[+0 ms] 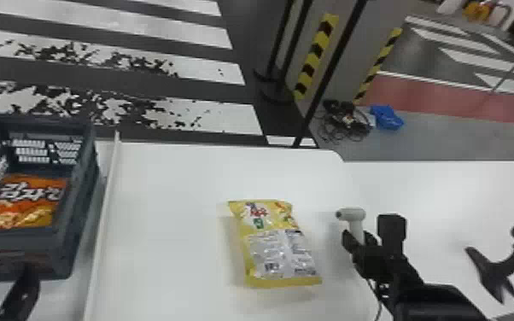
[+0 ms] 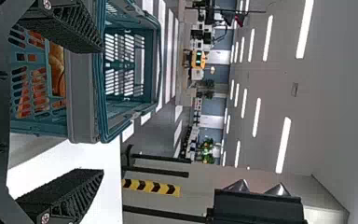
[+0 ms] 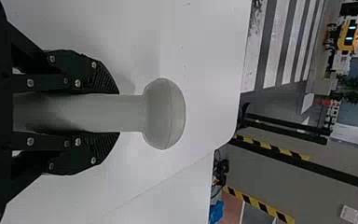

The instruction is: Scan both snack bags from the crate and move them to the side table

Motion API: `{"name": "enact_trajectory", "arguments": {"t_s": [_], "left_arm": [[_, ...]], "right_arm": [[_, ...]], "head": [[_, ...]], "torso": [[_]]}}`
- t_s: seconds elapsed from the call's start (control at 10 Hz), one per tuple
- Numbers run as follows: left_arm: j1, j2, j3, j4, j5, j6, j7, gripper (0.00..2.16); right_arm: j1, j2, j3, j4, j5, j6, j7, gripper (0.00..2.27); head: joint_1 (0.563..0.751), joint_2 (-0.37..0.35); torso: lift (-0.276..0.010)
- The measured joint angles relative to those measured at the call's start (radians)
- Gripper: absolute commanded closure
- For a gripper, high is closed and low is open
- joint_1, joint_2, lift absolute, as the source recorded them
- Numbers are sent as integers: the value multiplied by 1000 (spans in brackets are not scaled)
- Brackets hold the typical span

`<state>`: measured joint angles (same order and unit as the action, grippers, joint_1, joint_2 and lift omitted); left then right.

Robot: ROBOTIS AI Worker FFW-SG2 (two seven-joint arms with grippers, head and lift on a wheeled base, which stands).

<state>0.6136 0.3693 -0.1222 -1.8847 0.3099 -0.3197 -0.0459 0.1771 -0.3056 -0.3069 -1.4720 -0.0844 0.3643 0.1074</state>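
Note:
In the head view, a yellow snack bag [image 1: 275, 247] lies on the white table, its printed silver panel facing up. An orange snack bag [image 1: 25, 200] rests inside the grey crate [image 1: 83, 192] at the left. My right gripper [image 1: 358, 241] is shut on the handle of a pale scanner [image 1: 351, 214], held upright to the right of the yellow bag. In the right wrist view my right gripper [image 3: 114, 113] clasps the scanner [image 3: 164, 113] from both sides. At the bottom left, by the crate's front, is my left gripper [image 1: 21, 294]; in the left wrist view my left gripper [image 2: 100, 112] stands open.
A thin raised strip [image 1: 106, 205] separates the crate from the main white table [image 1: 175, 179]. To the right, a black stand [image 1: 499, 269] stands on the adjoining side table [image 1: 461, 192]. Black posts rise behind the tables.

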Motion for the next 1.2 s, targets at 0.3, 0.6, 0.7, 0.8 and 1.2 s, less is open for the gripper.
{"name": "enact_trajectory", "arguments": {"t_s": [0.3,0.6,0.7,0.8,1.2], "left_arm": [[-1,2,-2,-1,0,0,0,80],[-3,6,-4,-1,3,0,0,80],[-3,8,-4,-1,3,0,0,80],[-3,8,-4,-1,4,-1,1,80],[-2,8,-3,0,5,-3,1,80]], "right_arm": [[4,0,0,9,-1,-21,0,913],[4,0,1,19,-2,-21,0,529],[4,0,2,21,-2,-21,0,485],[4,0,3,23,-2,-21,0,481],[50,8,-36,-78,-17,-16,-23,107]], "head": [[695,-350],[695,-350],[695,-350],[695,-350],[695,-350]], "torso": [[-99],[-99],[-99],[-99],[-99]]}}
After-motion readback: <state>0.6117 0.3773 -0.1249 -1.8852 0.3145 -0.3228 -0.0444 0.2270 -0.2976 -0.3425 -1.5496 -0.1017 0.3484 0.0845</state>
